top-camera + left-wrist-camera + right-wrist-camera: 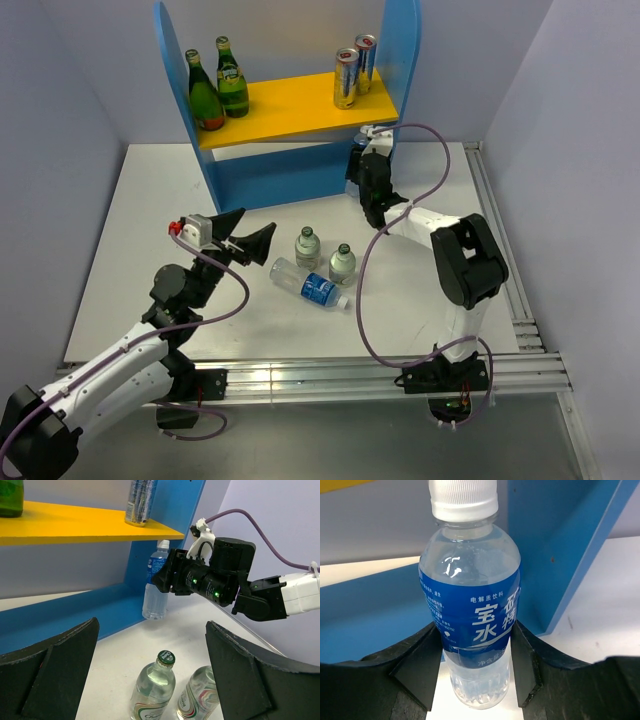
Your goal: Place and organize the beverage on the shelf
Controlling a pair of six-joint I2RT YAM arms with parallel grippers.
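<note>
The blue shelf holds two green glass bottles and two cans on its yellow upper board. My right gripper is shut on an upright clear water bottle with a blue label and white cap. The bottle is under the board, before the blue back, close to the right side panel. My left gripper hangs open to the left of two small clear glass bottles standing on the table, touching neither. A second blue-label water bottle lies on its side just in front of them.
Grey walls close in the white table on three sides. A metal rail runs along its right edge and another along the front. The right arm's purple cable loops over the table near the lying bottle.
</note>
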